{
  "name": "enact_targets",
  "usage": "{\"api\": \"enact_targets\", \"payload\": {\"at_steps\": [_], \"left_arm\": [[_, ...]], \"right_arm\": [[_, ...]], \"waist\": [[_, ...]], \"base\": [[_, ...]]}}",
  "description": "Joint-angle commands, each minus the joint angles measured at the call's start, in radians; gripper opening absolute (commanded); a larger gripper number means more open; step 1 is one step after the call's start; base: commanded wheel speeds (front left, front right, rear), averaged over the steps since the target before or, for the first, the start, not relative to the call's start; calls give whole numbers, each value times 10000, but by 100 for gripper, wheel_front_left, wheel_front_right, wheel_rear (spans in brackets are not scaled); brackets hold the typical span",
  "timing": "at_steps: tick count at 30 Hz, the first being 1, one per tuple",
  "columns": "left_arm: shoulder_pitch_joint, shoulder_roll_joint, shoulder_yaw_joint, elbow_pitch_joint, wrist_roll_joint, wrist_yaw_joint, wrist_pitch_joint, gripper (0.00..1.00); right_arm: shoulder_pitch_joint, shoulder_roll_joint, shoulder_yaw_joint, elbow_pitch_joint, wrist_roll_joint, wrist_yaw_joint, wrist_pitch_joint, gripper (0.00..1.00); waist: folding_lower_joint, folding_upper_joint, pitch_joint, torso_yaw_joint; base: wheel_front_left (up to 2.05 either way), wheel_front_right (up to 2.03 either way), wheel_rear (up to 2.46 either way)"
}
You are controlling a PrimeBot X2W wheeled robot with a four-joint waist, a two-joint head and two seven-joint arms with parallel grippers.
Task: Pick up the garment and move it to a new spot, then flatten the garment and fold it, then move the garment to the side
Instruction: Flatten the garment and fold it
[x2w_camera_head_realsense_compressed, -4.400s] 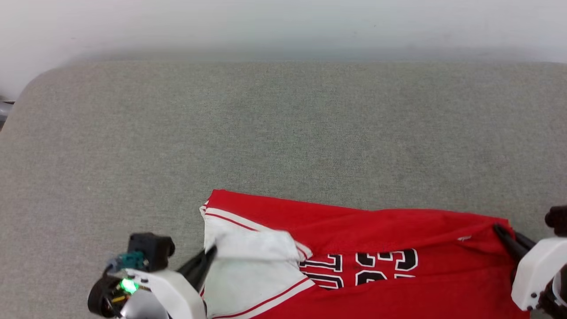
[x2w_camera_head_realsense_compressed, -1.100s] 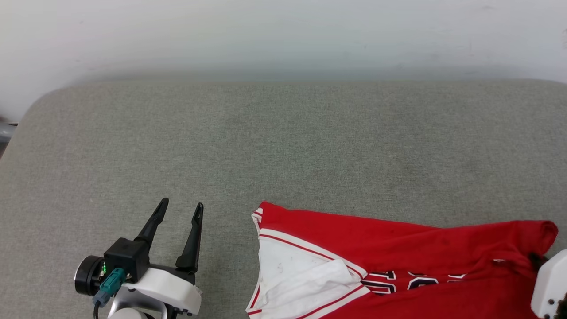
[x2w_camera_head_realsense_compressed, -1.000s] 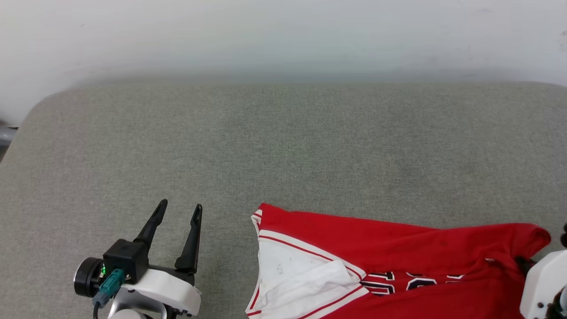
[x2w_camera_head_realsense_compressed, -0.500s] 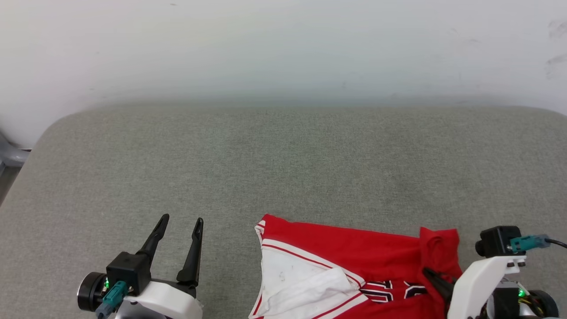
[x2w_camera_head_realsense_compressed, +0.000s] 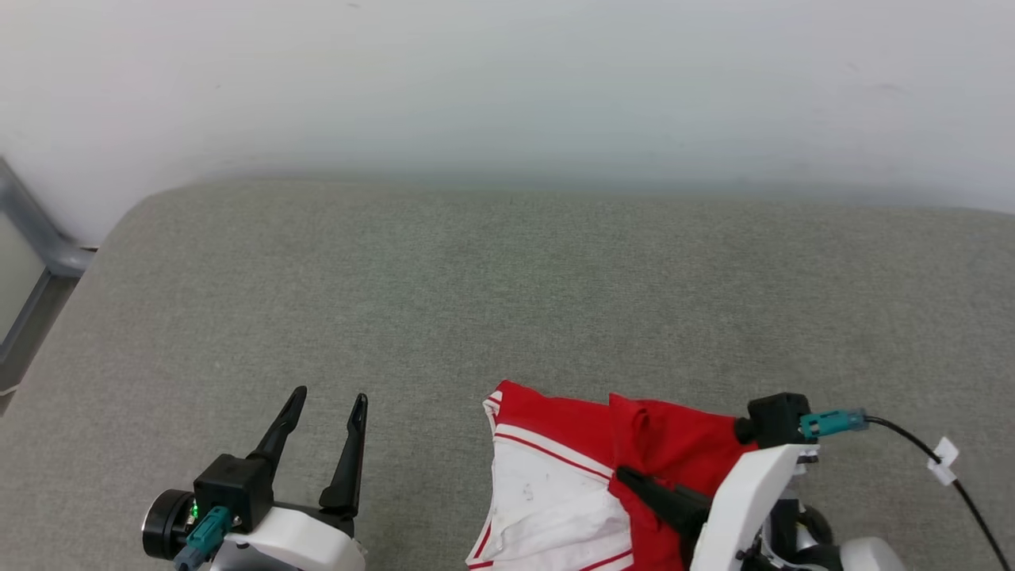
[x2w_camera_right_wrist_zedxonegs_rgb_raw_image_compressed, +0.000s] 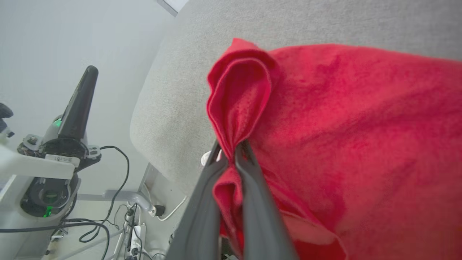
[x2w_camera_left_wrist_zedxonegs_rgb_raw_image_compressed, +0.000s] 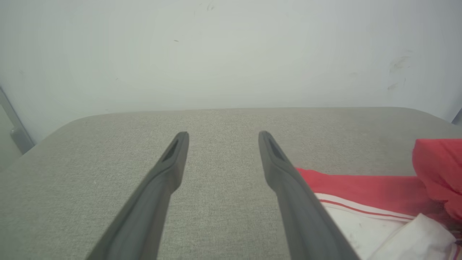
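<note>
The garment (x2w_camera_head_realsense_compressed: 555,420), a red jersey with a white, stripe-edged sleeve, lies bunched at the near edge of the grey cushion (x2w_camera_head_realsense_compressed: 507,301). My right gripper (x2w_camera_head_realsense_compressed: 628,476) is shut on a pinch of its red cloth, and a red flap is drawn over the white sleeve. In the right wrist view the two fingers (x2w_camera_right_wrist_zedxonegs_rgb_raw_image_compressed: 216,169) clamp a red fold of the garment (x2w_camera_right_wrist_zedxonegs_rgb_raw_image_compressed: 343,126) that stands up above them. My left gripper (x2w_camera_head_realsense_compressed: 329,396) stands open and empty over bare cushion left of the garment. The left wrist view shows the gripper's spread (x2w_camera_left_wrist_zedxonegs_rgb_raw_image_compressed: 222,135) and the garment (x2w_camera_left_wrist_zedxonegs_rgb_raw_image_compressed: 361,189) at the right.
A white wall (x2w_camera_head_realsense_compressed: 507,79) rises behind the cushion. A grey metal frame (x2w_camera_head_realsense_compressed: 36,266) stands off the cushion's left edge. A black cable with a white tag (x2w_camera_head_realsense_compressed: 944,461) trails from my right wrist. Past the cushion's near edge, the right wrist view shows cables and a stand (x2w_camera_right_wrist_zedxonegs_rgb_raw_image_compressed: 119,202) below.
My right gripper has carried the garment's right end leftward over the rest, doubling the cloth. The head view has shifted. My left gripper, shut on the sleeve several seconds ago, stays open off it.
</note>
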Motion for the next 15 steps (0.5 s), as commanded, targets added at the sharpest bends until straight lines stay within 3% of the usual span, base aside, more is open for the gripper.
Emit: {"api": "enact_targets", "payload": {"at_steps": [1,12,13,15], "left_arm": [[-55,-31,-9,23,30,-52,-24,100],[-259,-211,4,155,142,-161,-25,100],[-269,-205,36,164,159,-199,-24,100],[-265,-200,58,170,167,-210,-25,100]], "right_arm": [[-157,19,69,179,277,-5,-155,0],[-1656,13,1575,2946,1381,-5,-2016,0],[-1963,18,1823,3460,1312,-5,-2316,100],[-2073,21,2027,3630,1375,-5,-2391,100]], "waist": [[0,0,45,67],[0,0,280,528],[0,0,297,582],[0,0,302,604]], "base": [[0,0,0],[0,0,0],[0,0,0],[0,0,0]]}}
